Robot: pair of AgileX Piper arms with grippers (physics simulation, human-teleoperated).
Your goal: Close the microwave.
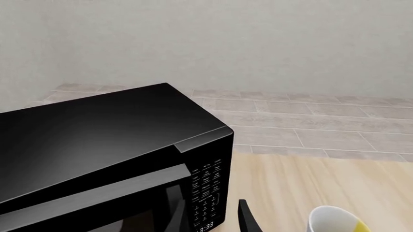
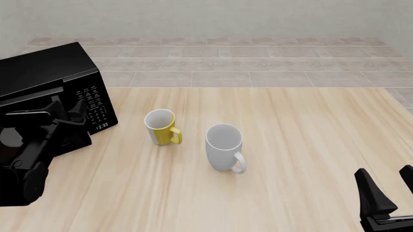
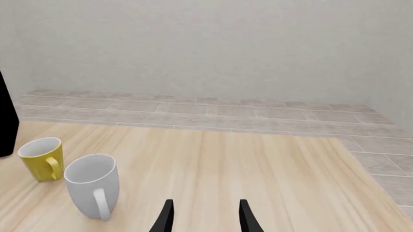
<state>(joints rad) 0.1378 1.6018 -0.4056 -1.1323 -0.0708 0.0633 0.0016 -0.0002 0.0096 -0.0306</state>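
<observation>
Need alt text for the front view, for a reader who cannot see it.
A black microwave sits at the table's far left with the left arm's gripper against its front. A yellow mug and a white mug stand upright mid-table; the right gripper hangs open at the near right.

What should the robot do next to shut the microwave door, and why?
Probably push the left pincer a little further forward against the door. It sits right at the front of the microwave, beside the keypad, and the door looks slightly ajar in the left wrist view. The right pincer is far away, near the table's edge.
</observation>
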